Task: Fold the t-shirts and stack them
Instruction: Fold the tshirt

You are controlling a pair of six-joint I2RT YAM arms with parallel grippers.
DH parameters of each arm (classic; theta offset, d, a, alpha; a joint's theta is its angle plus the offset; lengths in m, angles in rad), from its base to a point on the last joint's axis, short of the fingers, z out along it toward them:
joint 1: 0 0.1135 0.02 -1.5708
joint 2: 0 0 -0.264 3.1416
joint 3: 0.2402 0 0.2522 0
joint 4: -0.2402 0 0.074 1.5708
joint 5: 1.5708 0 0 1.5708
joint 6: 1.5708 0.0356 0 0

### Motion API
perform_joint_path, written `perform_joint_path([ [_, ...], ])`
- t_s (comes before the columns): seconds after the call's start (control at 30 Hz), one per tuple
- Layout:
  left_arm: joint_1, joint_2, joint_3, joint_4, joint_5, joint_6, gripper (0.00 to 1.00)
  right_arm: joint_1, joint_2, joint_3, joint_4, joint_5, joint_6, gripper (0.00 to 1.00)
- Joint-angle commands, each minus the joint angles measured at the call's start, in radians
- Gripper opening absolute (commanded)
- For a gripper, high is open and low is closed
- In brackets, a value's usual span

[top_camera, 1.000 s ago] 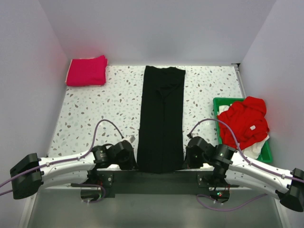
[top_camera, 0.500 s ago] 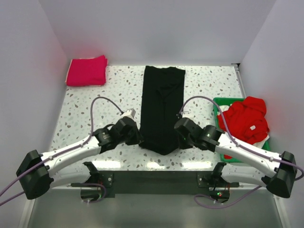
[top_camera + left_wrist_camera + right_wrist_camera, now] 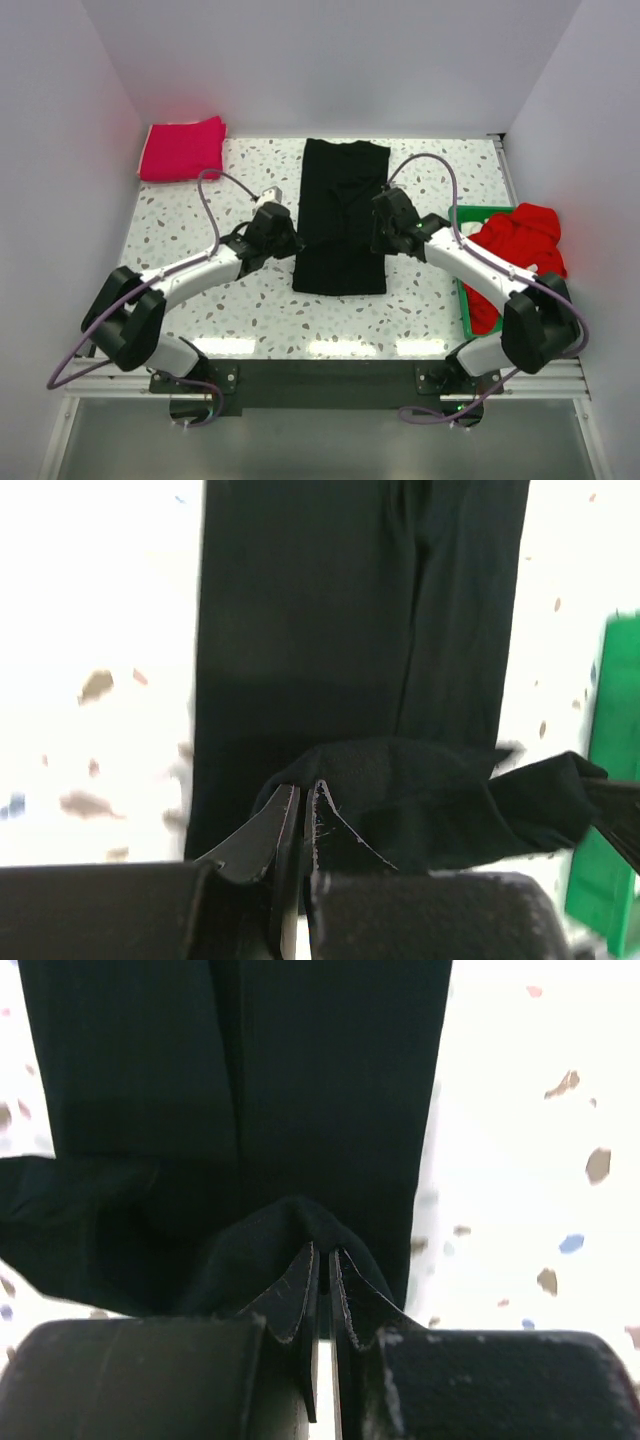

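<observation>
We see the black t-shirt [image 3: 340, 215] in the middle of the speckled table [image 3: 200, 210]. It is folded into a long narrow strip that runs from near to far, its far end close to the back edge. Its near part is doubled over on top of the rest, so the strip ends near us in a rounded fold.

The left gripper [image 3: 283, 238] sits at the strip's left edge and the right gripper [image 3: 385, 232] at its right edge, across from each other, about midway along the cloth.

In the left wrist view, the left gripper [image 3: 303, 792] has its fingers drawn together with only a sliver between them, and a bunched peak of black cloth is pinched at their tips. From that pinch a raised band of the same cloth runs right to a dark finger at the frame's edge, above the flat layer below. The green tray [image 3: 610, 730] shows at the right of that view.

In the right wrist view, the right gripper [image 3: 322, 1252] is likewise clamped, its fingers nearly touching, with a small tent of black cloth caught between the tips. The flat strip stretches away beyond it.

At the far left corner of the table lies a pink t-shirt [image 3: 182, 148], folded into a neat square, well apart from the black one. On the right, the tray [image 3: 462, 215] holds a crumpled red t-shirt [image 3: 515, 255] that spills over its rim.
</observation>
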Motion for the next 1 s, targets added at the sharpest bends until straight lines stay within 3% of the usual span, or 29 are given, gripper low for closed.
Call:
perform_joint_path([
  [0.0,0.046,0.077,0.109,0.154,-0.025,0.033,0.0,-0.058,0.062,0.073,0.124,-0.027,-0.024,0.0],
  [0.37,0.155,0.347,0.336,0.189,0.053,0.067,0.0,-0.197,0.279,0.191,0.212,-0.115,-0.024,0.0],
  [0.67,0.21,0.48,0.439,0.207,0.134,0.105,0.0,-0.27,0.365,0.26,0.216,-0.153,-0.041,0.0],
  [0.8,0.242,0.54,0.447,0.246,0.238,0.117,0.01,-0.306,0.415,0.289,0.218,-0.205,-0.051,0.03],
  [0.87,0.251,0.54,0.433,0.272,0.257,0.119,0.11,-0.329,0.43,0.297,0.224,-0.204,-0.053,0.16],
  [0.9,0.264,0.534,0.432,0.272,0.263,0.119,0.25,-0.337,0.433,0.312,0.224,-0.23,-0.058,0.21],
  [0.97,0.274,0.514,0.407,0.295,0.271,0.128,0.38,-0.354,0.431,0.329,0.204,-0.241,-0.064,0.32],
])
